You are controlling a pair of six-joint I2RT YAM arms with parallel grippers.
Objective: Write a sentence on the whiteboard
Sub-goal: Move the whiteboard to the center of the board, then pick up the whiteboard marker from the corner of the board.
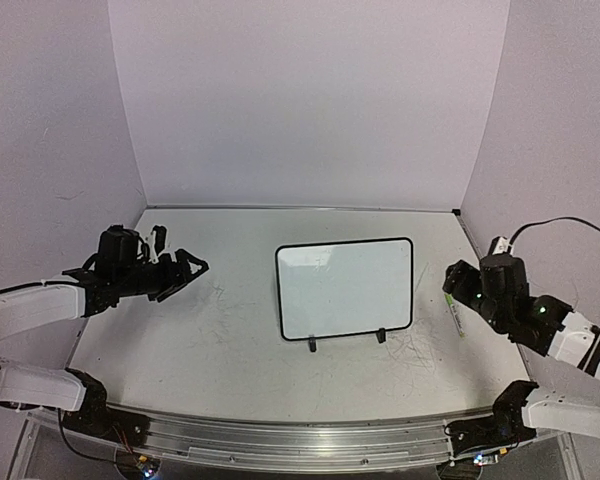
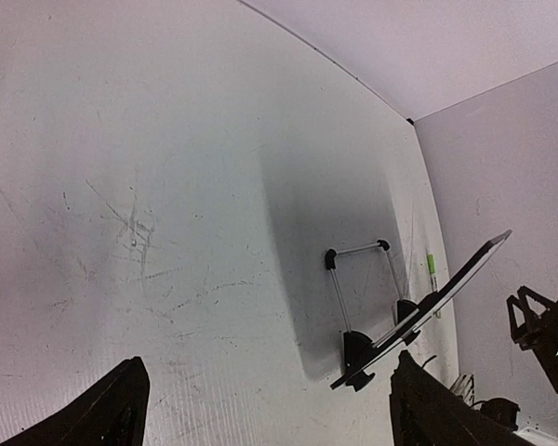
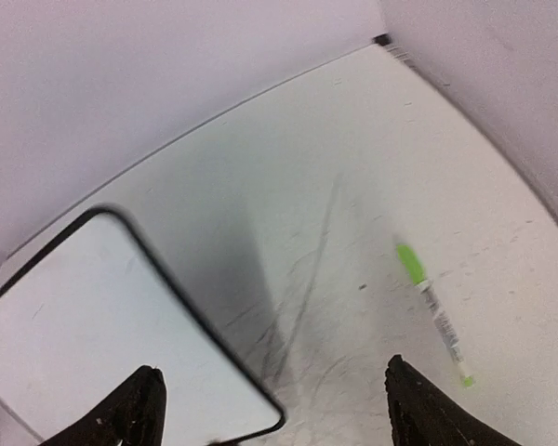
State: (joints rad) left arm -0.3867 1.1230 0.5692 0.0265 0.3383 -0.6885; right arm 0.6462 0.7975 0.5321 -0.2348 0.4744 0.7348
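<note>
The whiteboard (image 1: 345,288) stands tilted on its two black feet in the middle of the table, and its face is blank; no green sentence shows on it. A green-capped marker (image 1: 457,320) lies on the table just right of the board. My right gripper (image 1: 454,284) is open and empty, hovering above the marker's far end. In the right wrist view the marker (image 3: 432,311) lies ahead to the right of that gripper (image 3: 273,365) and the board's corner (image 3: 74,325) to the left. My left gripper (image 1: 193,268) is open and empty, well left of the board. Its wrist view shows that gripper (image 2: 267,358) and the board edge-on (image 2: 446,297).
The white tabletop (image 1: 210,340) is scuffed with dark marks. Pale walls close it in at the back and both sides. The board's wire stand (image 2: 358,279) props it from behind. A metal rail (image 1: 280,435) runs along the near edge.
</note>
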